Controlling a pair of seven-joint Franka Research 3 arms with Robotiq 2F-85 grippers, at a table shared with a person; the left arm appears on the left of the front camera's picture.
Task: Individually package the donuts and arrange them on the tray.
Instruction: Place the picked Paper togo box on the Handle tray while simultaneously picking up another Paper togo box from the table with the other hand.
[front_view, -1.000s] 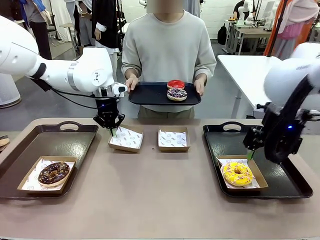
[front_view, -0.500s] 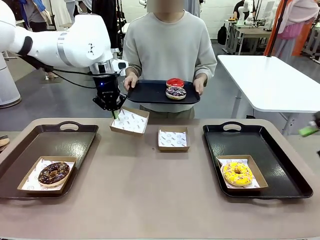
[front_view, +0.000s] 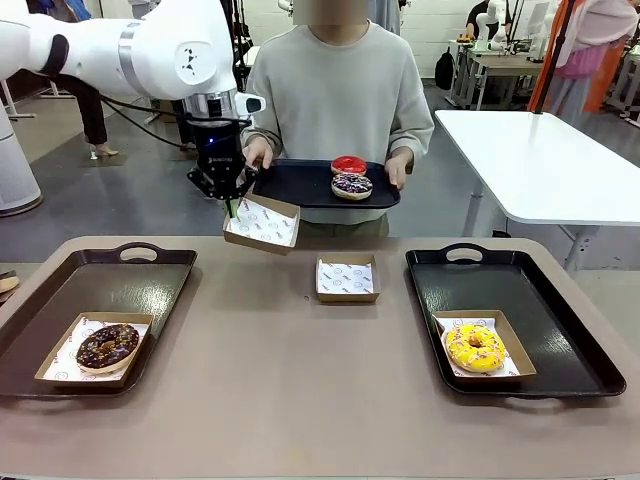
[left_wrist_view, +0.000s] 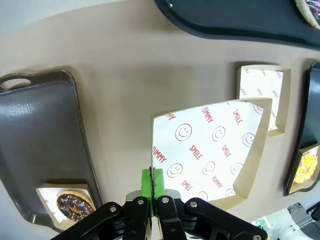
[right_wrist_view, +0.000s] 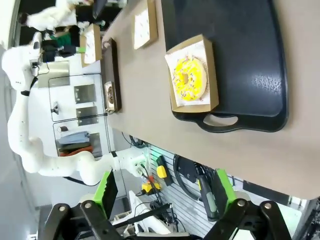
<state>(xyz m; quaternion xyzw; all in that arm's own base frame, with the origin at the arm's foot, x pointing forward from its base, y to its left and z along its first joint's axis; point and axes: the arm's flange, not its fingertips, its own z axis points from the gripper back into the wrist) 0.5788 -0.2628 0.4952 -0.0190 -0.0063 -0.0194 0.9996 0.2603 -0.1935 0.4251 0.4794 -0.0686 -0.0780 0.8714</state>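
So: left gripper (front_view: 229, 203) pinches the rim of an empty box (front_view: 262, 223), lifted just beside the person's tray (front_view: 300, 190). On that tray, right of the box, sit the red donut (front_view: 350, 165) and purple donut (front_view: 352, 185); left arm is nearer. Box liner reads SMILE, YUMMY. Meanwhile the right gripper (right_wrist_view: 162, 192) is spread, empty. Already boxed: chocolate donut (front_view: 106, 346) on left tray (front_view: 100, 290), yellow donut (front_view: 475, 347) on right tray (front_view: 560, 320).

Robotics lab w/ white worktable (front_view: 530, 150), grey floor (front_view: 120, 205), tool wall (right_wrist_view: 155, 172)

My left arm (front_view: 130, 50) reaches in from the upper left, left gripper (front_view: 229, 200) pointing down, pinched on a box (front_view: 262, 223) edge; my right gripper (right_wrist_view: 165, 192) gapes wide.
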